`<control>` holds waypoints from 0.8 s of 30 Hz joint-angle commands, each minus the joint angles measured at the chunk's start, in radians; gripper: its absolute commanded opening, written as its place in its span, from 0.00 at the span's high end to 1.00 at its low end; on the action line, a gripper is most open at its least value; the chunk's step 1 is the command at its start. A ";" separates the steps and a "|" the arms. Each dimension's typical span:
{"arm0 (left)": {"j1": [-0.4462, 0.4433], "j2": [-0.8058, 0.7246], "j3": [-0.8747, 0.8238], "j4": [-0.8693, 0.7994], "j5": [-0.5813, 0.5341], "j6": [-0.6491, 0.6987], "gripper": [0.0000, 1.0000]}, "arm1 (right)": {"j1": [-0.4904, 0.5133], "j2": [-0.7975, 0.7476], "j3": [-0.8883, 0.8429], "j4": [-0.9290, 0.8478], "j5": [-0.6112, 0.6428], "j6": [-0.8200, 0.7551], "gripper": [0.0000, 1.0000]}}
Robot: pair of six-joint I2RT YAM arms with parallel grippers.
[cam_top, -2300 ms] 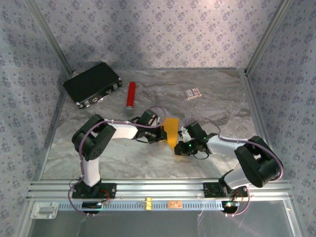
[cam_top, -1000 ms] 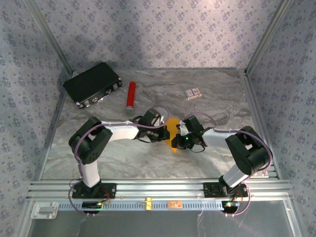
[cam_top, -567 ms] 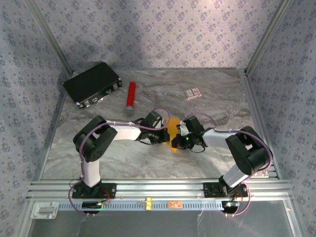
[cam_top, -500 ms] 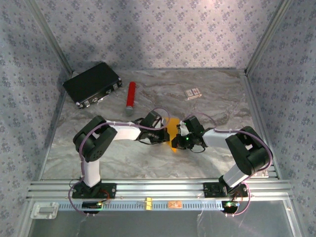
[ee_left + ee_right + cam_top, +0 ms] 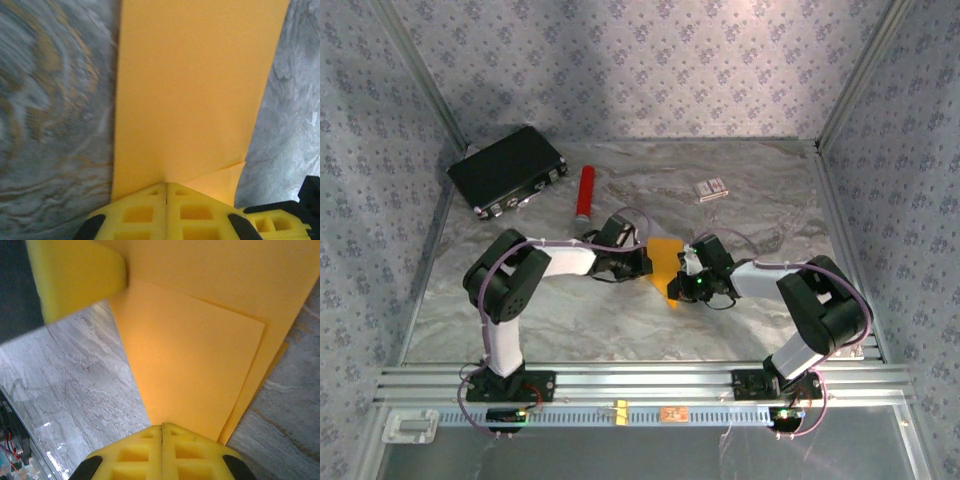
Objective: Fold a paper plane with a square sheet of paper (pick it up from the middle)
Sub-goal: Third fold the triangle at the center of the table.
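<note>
Currently, going L to R: a black case (image 5: 508, 170) and a red cylinder (image 5: 585, 193) lie at the far-left of the table (image 5: 570, 320), well apart from the work, so nothing crowds the fold. Mid-table, the left gripper (image 5: 642, 262) is closed near the left edge of the square sheet of paper (image 5: 666, 258), pads pressed together w/ the orange-yellow sheet under them, not between them. The paper is partly folded, layers overlapping, and spans both arms; lifted or resting, can't tell. The right gripper (image 5: 686, 272) pinches the opposite edge, closed too, prob. to hold the layers aligned for a crease. A small white-and-red box (image 5: 711, 188) sits farther back, right.
</note>
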 commanded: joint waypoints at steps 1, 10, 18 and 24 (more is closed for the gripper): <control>0.036 0.031 0.034 -0.062 -0.052 0.034 0.99 | -0.012 0.034 -0.045 -0.144 0.102 -0.023 1.00; 0.072 0.033 0.056 -0.098 -0.037 0.044 0.99 | -0.024 0.011 -0.043 -0.159 0.094 -0.045 1.00; 0.062 -0.055 0.080 -0.115 -0.023 0.054 0.97 | -0.042 0.007 -0.025 -0.184 0.062 -0.096 1.00; -0.012 -0.084 0.111 -0.118 0.009 0.084 0.96 | -0.054 0.022 -0.008 -0.194 0.049 -0.119 1.00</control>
